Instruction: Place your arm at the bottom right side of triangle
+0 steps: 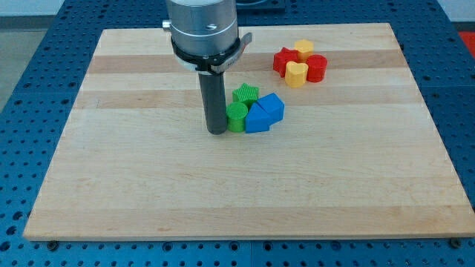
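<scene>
Near the middle of the bench [111,185], a little toward the view's top, my tip [217,131] stands touching or just beside the left face of a green block [237,116], round or ribbed as far as I can make out. Behind that sits a green star [246,93]; to its right the blue triangle [257,118], with a second blue block [272,105], shape unclear, pressed against its upper right. All four are bunched in contact. Well apart, toward the view's top right, sits a separate knot: red blocks [317,67], a yellow heart [296,73] and another yellow block [303,49]. No jaws on this rig, only the rod, so nothing is grasped or released. Judgement: the triangle looks like light, rigid plastic on smooth wood; it should slide or spin at the slightest contact, and nudging it would carry its neighbours too. It cannot be held, only pushed on a flat face. The target spot, lower right of the triangle, lies across the cluster from my tip. I would route round the cluster's bottom edge, keeping clear of the green block, and stop short of touching.
</scene>
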You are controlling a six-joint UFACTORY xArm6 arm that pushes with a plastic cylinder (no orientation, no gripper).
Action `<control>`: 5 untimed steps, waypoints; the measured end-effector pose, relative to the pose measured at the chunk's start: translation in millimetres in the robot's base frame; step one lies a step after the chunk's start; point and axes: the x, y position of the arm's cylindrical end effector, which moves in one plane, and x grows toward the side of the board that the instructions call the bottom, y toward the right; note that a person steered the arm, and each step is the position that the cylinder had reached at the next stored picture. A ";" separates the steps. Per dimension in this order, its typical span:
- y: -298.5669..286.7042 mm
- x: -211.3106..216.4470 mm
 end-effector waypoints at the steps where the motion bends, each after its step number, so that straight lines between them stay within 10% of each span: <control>1: 0.0 1.7; 5: 82.7 27.5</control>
